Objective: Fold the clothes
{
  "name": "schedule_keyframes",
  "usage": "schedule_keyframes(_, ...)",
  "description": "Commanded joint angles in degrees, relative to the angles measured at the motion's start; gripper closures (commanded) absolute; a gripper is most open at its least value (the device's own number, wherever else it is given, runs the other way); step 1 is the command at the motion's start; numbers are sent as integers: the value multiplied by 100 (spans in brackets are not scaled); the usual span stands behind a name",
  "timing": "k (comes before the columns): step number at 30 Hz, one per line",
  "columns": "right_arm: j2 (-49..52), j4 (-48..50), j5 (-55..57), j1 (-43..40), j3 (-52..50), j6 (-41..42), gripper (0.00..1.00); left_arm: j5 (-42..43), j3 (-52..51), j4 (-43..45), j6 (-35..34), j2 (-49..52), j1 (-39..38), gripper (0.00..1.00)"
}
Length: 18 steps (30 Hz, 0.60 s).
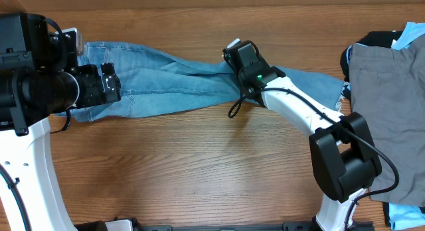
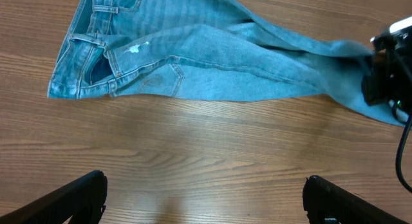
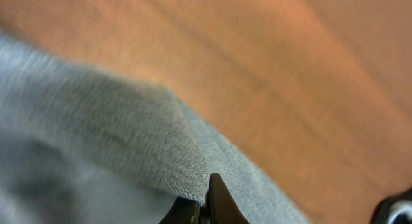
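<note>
only the overhead view takes in the whole table (image 1: 199, 171): the jeans (image 1: 166, 81) lie across its far half, waist to the left, legs running right toward a pile of grey trousers (image 1: 385, 111), a black garment (image 1: 375, 40) and a pale-blue garment (image 1: 413, 33). the left wrist view adds belt loops and pocket stitching, with the left hand (image 2: 205, 201) wide open over bare wood, holding nothing. the blurred right wrist view shows the right hand (image 3: 201, 208) closed tight, pinching a denim fold.
</note>
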Motion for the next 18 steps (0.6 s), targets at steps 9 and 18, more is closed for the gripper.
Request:
schedule_keyframes(9, 39, 1759, -1209, -903, 140, -887, 96, -52, -9, 7, -83, 22, -22, 0)
schedule_keyframes(18, 1043, 3161, -2345, -1325, 140, -813, 83, -52, -9, 7, -83, 22, -22, 0)
